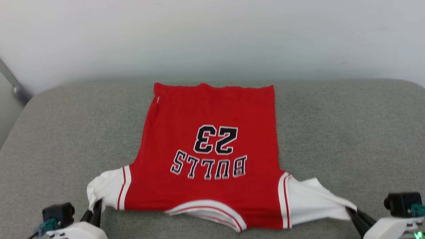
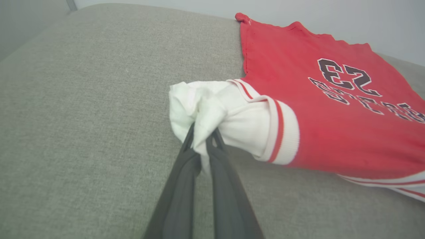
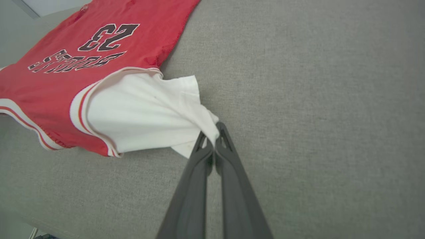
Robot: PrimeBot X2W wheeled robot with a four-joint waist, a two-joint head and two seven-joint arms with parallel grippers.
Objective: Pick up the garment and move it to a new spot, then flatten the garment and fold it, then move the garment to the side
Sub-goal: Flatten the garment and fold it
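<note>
I see the shirt (image 1: 209, 109) lying flat on the grey cushion (image 1: 348, 126). It is red, and the 23 (image 1: 215, 139) and BULLS (image 1: 209, 167) look upside down to me. The collar (image 1: 206, 209) is on my near side and the hem (image 1: 215, 88) is on the far side by the wall (image 1: 212, 33). My left tool (image 2: 202, 132) is pinched tight on the white left sleeve (image 2: 245, 122), which is bunched up at the tips. My right tool (image 3: 211, 131) is pinched tight on a corner of the white right sleeve (image 3: 142, 113), which is drawn out to a point.
</note>
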